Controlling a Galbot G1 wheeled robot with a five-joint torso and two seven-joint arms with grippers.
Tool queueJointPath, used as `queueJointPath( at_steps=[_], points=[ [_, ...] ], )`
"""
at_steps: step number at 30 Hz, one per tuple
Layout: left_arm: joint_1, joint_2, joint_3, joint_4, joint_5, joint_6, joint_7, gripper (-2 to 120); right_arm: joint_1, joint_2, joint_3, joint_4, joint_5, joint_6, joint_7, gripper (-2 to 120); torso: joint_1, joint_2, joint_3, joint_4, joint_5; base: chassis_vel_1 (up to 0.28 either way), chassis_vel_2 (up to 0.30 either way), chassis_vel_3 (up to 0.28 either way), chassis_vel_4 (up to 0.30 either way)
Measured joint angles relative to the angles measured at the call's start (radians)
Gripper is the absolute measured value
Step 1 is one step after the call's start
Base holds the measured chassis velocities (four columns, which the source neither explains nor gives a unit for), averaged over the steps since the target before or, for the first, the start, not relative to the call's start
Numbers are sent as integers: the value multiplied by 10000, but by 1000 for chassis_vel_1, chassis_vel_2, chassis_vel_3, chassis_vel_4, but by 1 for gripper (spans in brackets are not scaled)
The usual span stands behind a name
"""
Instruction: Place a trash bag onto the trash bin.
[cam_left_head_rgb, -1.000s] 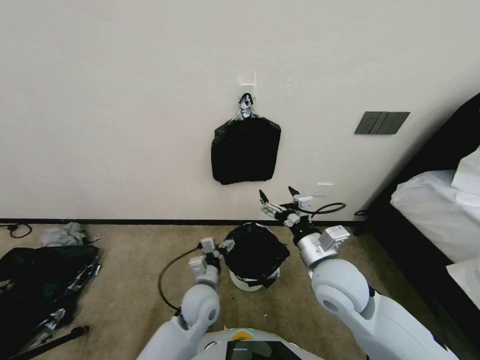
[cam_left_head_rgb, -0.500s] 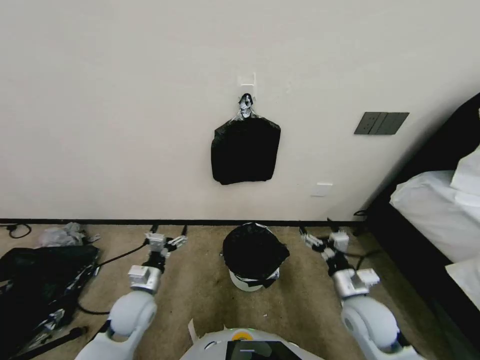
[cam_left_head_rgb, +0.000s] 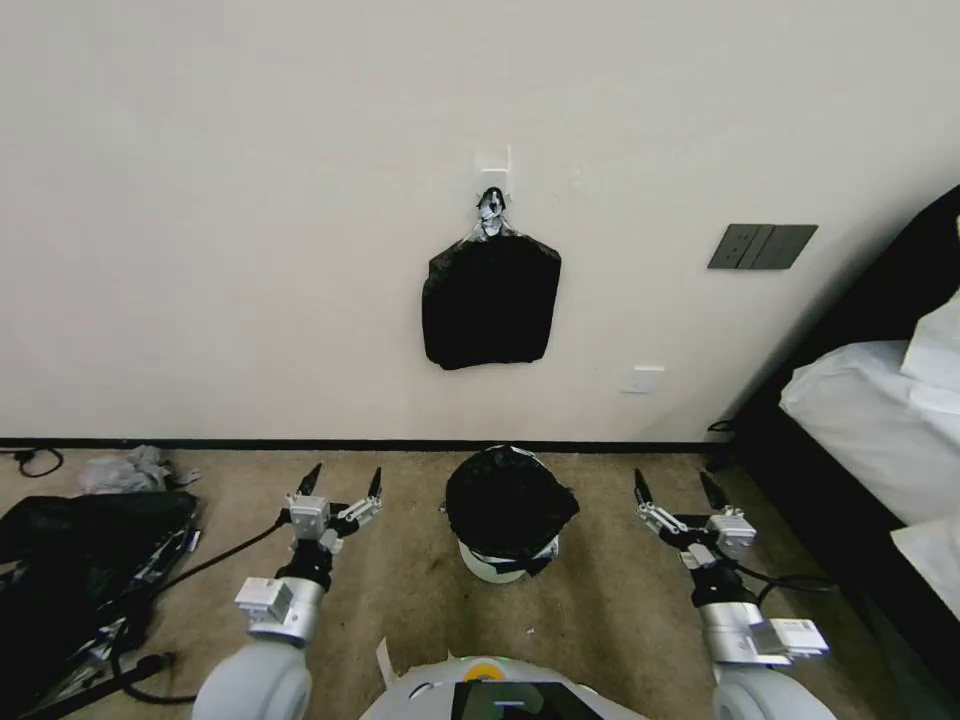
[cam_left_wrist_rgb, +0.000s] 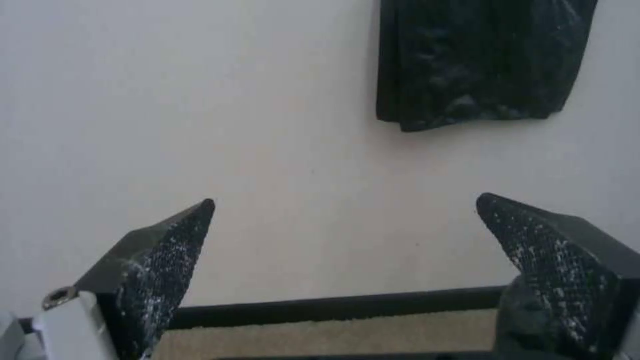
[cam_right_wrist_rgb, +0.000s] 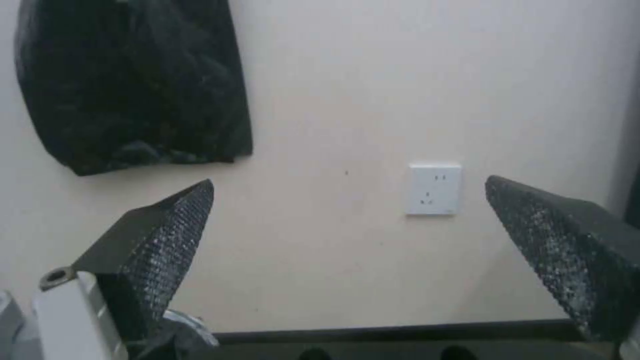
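Note:
The trash bag (cam_left_head_rgb: 508, 503), glossy black and crinkled, is draped over the top of the small cream-white trash bin (cam_left_head_rgb: 492, 566), which stands on the carpet near the wall. Only the bin's lower wall shows beneath the plastic. My left gripper (cam_left_head_rgb: 344, 480) hovers open to the bin's left, apart from it, with nothing between its fingers. My right gripper (cam_left_head_rgb: 672, 482) hovers open to the bin's right, also holding nothing. In the left wrist view the left gripper (cam_left_wrist_rgb: 345, 200) points at the bare wall. In the right wrist view the right gripper (cam_right_wrist_rgb: 349, 181) also faces the wall.
A flat bundle of black bags (cam_left_head_rgb: 490, 300) hangs from a wall hook above the bin. A dark heap with metal parts (cam_left_head_rgb: 80, 570) lies on the floor at left. A bed (cam_left_head_rgb: 880, 420) stands at right. A wall socket (cam_right_wrist_rgb: 434, 188) sits low on the wall.
Both arms drew back from the bin and swung outward to either side. The left gripper left the bag's edge. The bag stays over the bin.

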Motion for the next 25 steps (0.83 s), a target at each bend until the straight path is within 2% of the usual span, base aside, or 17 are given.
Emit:
queueJointPath(
  at_steps=[4, 25],
  points=[
    [-29, -22, 22, 26, 282, 37, -66, 100, 201, -67, -252, -135, -51, -315, -224, 100, 0, 0, 0, -2, 2, 0, 0, 0, 0],
    [-104, 18, 35, 121, 303, 41, -96, 100, 298, -133, -340, -197, -81, -396, -222, 100, 1, 0, 1, -2, 0, 0, 0, 0, 0]
  ],
)
